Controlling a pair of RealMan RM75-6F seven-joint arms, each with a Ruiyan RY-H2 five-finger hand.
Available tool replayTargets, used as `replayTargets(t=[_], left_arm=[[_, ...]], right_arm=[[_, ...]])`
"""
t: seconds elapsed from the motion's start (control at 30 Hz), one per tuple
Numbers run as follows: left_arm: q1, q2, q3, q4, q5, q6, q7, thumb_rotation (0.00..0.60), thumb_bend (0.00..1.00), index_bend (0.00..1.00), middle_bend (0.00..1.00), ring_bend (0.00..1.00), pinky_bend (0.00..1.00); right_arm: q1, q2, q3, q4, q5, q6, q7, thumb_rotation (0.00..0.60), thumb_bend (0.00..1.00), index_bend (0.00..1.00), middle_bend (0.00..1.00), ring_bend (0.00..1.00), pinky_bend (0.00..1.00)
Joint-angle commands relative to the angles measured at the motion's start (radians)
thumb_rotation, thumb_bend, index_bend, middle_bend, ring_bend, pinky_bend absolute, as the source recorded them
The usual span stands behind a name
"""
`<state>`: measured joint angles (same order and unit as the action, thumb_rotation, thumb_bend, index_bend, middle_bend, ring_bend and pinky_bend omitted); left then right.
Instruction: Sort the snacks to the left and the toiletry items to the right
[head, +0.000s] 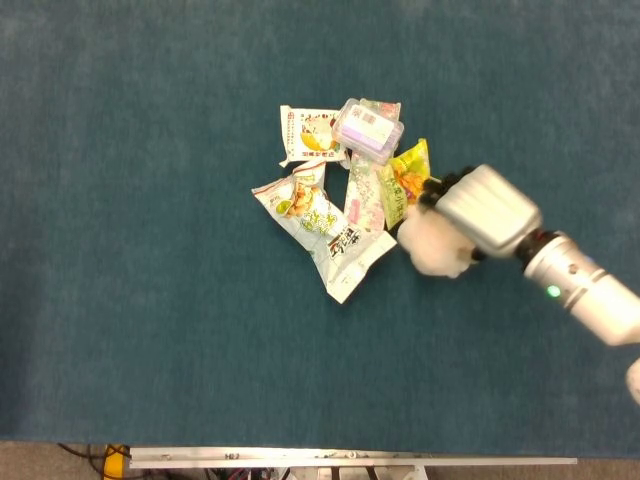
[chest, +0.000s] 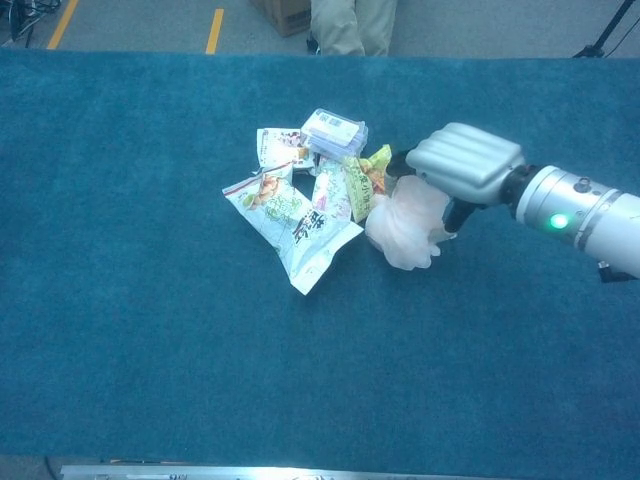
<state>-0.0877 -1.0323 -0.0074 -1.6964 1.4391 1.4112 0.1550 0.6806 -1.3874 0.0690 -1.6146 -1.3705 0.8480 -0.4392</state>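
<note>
My right hand (head: 484, 209) (chest: 462, 163) grips a pale pink bath pouf (head: 434, 243) (chest: 408, 227) and holds it just off the blue cloth, right of the pile. The pile holds a large white snack bag (head: 322, 228) (chest: 290, 221), a white packet with a yellow picture (head: 310, 133) (chest: 277, 146), a green-white packet (head: 366, 190) (chest: 331, 190) and a yellow-green packet (head: 407, 181) (chest: 369, 180). A clear box with a purple label (head: 367, 128) (chest: 334, 132) lies on top at the back. My left hand is out of both views.
The blue-green cloth (head: 150, 300) (chest: 150, 350) covers the whole table. A metal rail (head: 350, 461) runs along the near edge. Beyond the far edge stand a person's legs (chest: 352, 25) and a cardboard box (chest: 284, 14).
</note>
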Motion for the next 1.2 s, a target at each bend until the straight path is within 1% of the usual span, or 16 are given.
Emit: replayTargets(t=[0.03,0.17,0.3,0.47,0.57,0.73,0.87,1.03,1.1,1.2], left_arm=[[0.0,-0.001,-0.001,0.003,-0.003,-0.002,-0.002,0.6,0.48,0.22,0.24,0.18,0.13],[-0.004,-0.006,-0.003,0.01,-0.008,-0.007,-0.005,0.6,0.48,0.22,0.24,0.18,0.13],[-0.012,-0.015,-0.003,0.014,-0.003,-0.018,-0.005,0.6,0.48,0.22,0.24,0.18,0.13],[-0.012,-0.013,-0.002,0.012,-0.002,-0.017,-0.003,0.6,0.48,0.22,0.24,0.18,0.13],[-0.007,-0.008,-0.004,0.01,-0.006,-0.009,-0.004,0.6,0.48,0.22,0.24,0.18,0.13],[-0.004,-0.004,-0.002,0.009,-0.011,-0.01,-0.004,0.6,0.48,0.22,0.24,0.18,0.13],[-0.005,-0.007,0.0,0.008,-0.004,-0.01,-0.002,0.6,0.48,0.22,0.24,0.18,0.13],[0.0,-0.007,0.004,0.005,-0.001,-0.005,-0.002,0.6,0.48,0.22,0.24,0.18,0.13],[0.005,-0.005,0.006,0.005,-0.001,0.001,-0.005,0.6,0.48,0.22,0.24,0.18,0.13],[0.013,-0.002,0.009,0.006,-0.002,0.009,-0.01,0.6,0.48,0.22,0.24,0.18,0.13]], right_arm=[[-0.014,0.03,-0.002,0.018,0.011,0.017,0.012,0.6,0.0,0.4,0.36,0.41,0.48],[-0.025,0.056,-0.002,0.038,0.04,0.028,0.017,0.6,0.0,0.4,0.36,0.41,0.48],[-0.026,0.057,0.003,0.057,0.058,0.039,0.008,0.6,0.0,0.4,0.36,0.41,0.48],[-0.018,0.066,0.013,0.046,0.069,0.04,0.016,0.6,0.0,0.4,0.36,0.39,0.48],[-0.014,0.081,0.034,0.029,0.077,0.05,0.049,0.6,0.0,0.39,0.36,0.38,0.48],[0.008,0.107,0.087,0.003,0.141,0.037,0.096,0.6,0.0,0.38,0.36,0.37,0.48],[0.045,0.082,0.13,0.015,0.215,0.041,0.047,0.6,0.0,0.37,0.35,0.36,0.48],[0.104,0.042,0.16,0.017,0.307,0.02,-0.023,0.6,0.0,0.32,0.34,0.34,0.48],[0.134,0.027,0.166,0.022,0.349,0.003,-0.057,0.6,0.0,0.28,0.32,0.32,0.48],[0.179,0.0,0.17,0.036,0.414,-0.015,-0.111,0.6,0.0,0.19,0.28,0.28,0.48]])
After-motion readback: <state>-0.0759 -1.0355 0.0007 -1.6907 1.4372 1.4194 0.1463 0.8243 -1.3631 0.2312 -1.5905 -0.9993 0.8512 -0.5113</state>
